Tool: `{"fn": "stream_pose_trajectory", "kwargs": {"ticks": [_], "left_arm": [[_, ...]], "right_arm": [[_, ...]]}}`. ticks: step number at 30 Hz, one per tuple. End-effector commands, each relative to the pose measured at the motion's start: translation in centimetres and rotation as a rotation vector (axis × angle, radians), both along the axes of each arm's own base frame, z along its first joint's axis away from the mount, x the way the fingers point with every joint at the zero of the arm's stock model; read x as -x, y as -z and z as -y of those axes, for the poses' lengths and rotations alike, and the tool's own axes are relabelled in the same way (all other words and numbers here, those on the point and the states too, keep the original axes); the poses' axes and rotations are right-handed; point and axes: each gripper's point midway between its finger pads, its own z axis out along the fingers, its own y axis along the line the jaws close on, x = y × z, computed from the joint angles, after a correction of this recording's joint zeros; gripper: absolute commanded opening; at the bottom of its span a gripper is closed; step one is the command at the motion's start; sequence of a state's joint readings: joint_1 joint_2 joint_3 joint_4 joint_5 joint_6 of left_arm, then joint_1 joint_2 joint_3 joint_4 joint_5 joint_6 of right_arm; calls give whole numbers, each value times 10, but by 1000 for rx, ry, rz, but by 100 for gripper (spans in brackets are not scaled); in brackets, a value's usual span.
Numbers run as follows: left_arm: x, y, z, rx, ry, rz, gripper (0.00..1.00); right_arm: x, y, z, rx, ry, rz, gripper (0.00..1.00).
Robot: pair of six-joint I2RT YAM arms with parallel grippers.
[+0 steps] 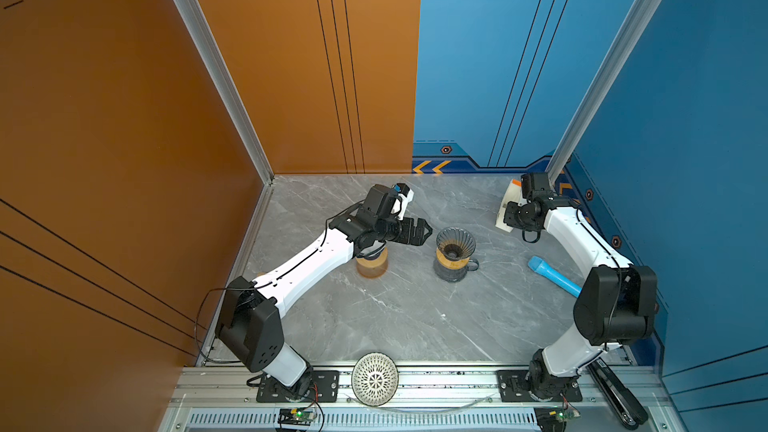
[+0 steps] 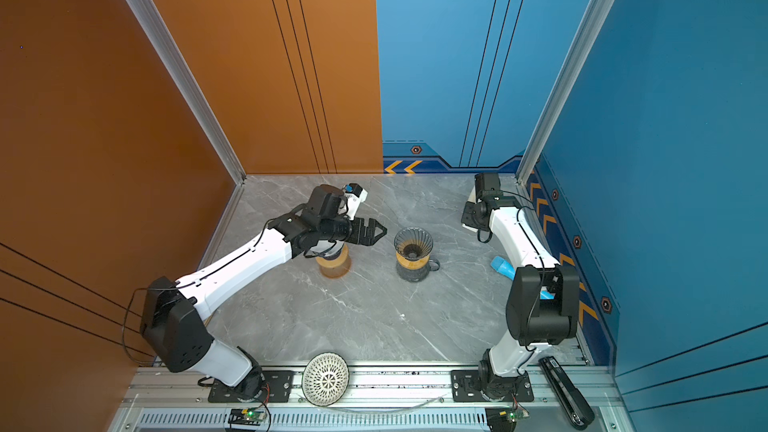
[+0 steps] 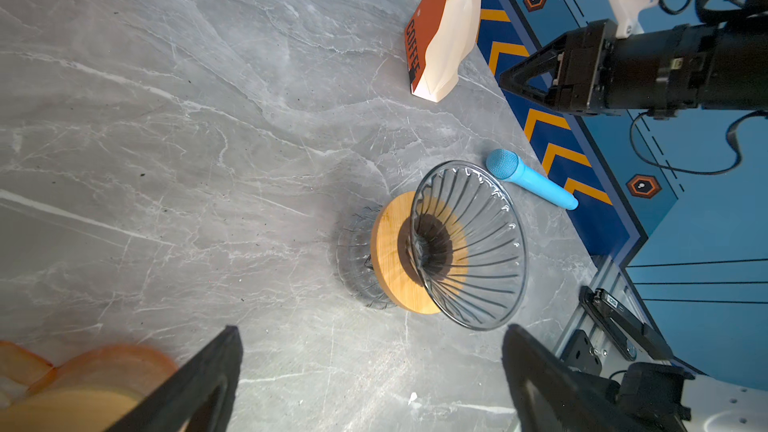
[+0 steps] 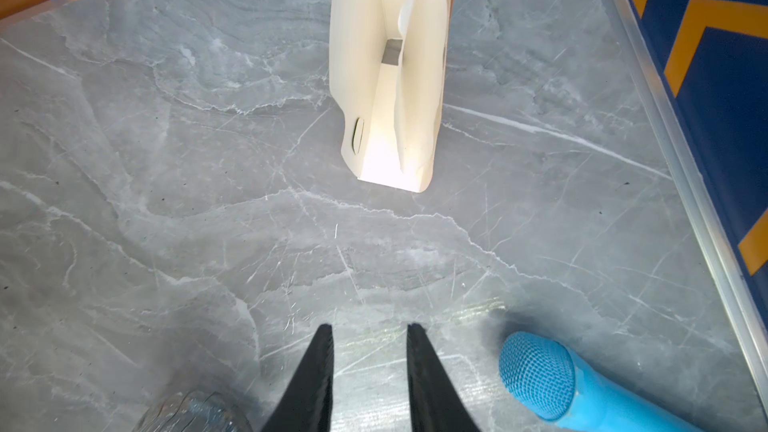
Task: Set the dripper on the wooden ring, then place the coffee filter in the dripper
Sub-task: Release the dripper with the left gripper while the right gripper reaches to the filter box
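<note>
The dripper [image 1: 455, 243] is a ribbed clear glass cone with a wooden collar, standing on a glass server mid-table in both top views [image 2: 412, 245]. Seen in the left wrist view, the dripper cone [image 3: 469, 243] shows only glass and wood inside. I cannot make out the coffee filter. An orange-tinted holder with a tan top [image 1: 372, 268] stands under my left wrist. My left gripper [image 3: 372, 328] is wide open and empty, hovering left of the dripper [image 1: 428, 228]. My right gripper [image 4: 370, 326] is slightly open and empty, pointing at the coffee bag.
A cream and orange coffee bag [image 3: 440, 35] stands at the back right. A blue microphone [image 1: 552, 276] lies by the right wall. A white lattice bowl [image 1: 375, 378] rests on the front rail, and a black device [image 1: 619, 396] lies at the front right.
</note>
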State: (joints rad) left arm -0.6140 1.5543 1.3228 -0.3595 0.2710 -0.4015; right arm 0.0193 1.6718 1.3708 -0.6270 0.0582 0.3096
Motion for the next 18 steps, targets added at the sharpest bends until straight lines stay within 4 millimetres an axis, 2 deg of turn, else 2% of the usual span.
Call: {"fn": "stream_pose_trajectory", "kwargs": {"ticks": [1, 7, 18], "left_arm": [[-6, -7, -5, 13, -29, 27, 98], [-8, -7, -3, 16, -21, 24, 98], [-16, -4, -7, 15, -27, 0, 98]], "right_arm": [[-22, -5, 13, 58, 19, 38, 28], [-44, 15, 26, 83, 53, 23, 25], [-76, 46, 36, 88, 74, 1, 23]]}}
